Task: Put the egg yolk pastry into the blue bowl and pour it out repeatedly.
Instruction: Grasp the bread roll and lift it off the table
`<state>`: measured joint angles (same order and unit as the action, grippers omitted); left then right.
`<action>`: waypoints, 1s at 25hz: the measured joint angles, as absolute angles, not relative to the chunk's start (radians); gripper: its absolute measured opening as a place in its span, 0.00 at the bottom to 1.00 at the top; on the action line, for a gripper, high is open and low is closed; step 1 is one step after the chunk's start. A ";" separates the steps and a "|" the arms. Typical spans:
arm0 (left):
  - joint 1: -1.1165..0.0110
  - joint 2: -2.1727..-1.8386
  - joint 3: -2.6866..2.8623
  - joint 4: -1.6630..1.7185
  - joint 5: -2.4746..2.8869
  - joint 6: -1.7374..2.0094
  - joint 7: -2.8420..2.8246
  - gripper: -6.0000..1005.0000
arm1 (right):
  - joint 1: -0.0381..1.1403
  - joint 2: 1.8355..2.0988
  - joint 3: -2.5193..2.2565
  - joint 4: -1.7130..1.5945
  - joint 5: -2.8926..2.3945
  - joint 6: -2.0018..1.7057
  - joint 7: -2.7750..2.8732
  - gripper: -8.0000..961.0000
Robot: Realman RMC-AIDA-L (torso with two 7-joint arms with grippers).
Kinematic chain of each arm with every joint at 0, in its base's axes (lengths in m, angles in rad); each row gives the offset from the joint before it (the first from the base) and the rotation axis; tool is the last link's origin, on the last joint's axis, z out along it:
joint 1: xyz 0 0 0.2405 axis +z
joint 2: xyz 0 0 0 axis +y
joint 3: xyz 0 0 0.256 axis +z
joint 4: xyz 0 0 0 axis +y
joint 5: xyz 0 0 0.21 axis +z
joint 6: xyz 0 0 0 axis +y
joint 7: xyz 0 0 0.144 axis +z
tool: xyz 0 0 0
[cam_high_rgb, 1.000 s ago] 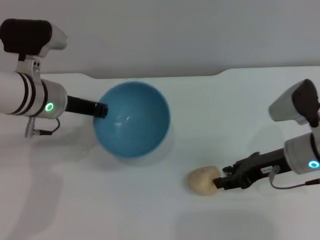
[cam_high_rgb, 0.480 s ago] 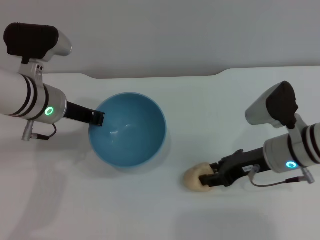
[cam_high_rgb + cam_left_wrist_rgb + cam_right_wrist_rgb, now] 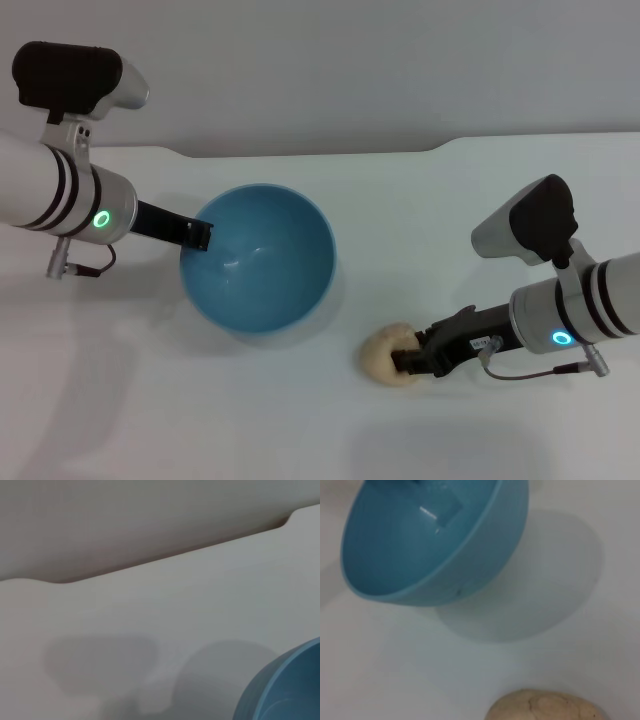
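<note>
- The blue bowl [image 3: 258, 257] was held up above the white table [image 3: 420, 200], empty, with the left gripper [image 3: 200, 236] clamped on its rim at the side nearest that arm.
- The pastry [image 3: 382, 354] lay on the table, apart from the bowl, on the side toward the robot's right and a little nearer the robot.
- The right gripper [image 3: 408, 360] was down at table level with its dark fingers [image 3: 405, 352] around the pastry's far end; they were still closing on it, and from where I stood I could not see a firm hold yet.
- The step in hand, as I judged it, was picking the pastry up to carry it over the bowl.
- The pastry looked soft and crumbly, with a crack across its top in the right wrist view, so a gentle squeeze would serve better than a hard one.
- A straight lift before any sideways travel seemed wise, so the pastry would not drag on the table or bump the bowl's wall.
- The release should come over the middle of the bowl and low, so the pastry would not bounce off the rim.
- The left arm would do best to keep the bowl level until the pastry lands.
</note>
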<state>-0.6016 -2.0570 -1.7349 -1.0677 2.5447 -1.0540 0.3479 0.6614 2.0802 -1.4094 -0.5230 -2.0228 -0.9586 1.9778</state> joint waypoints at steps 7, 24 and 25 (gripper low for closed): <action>-0.607 -2.055 -1.735 -1.068 2.545 -1.081 0.353 0.02 | 0.644 2.074 -1.395 -0.532 -2.013 -0.975 1.979 0.29; -0.665 -2.057 -1.623 -1.061 2.560 -1.156 0.348 0.02 | 0.484 2.068 -0.985 -0.791 -1.981 -1.637 1.738 0.18; -0.683 -2.060 -1.584 -1.059 2.561 -1.175 0.343 0.02 | 0.471 2.069 -0.948 -0.801 -1.910 -1.707 1.694 0.17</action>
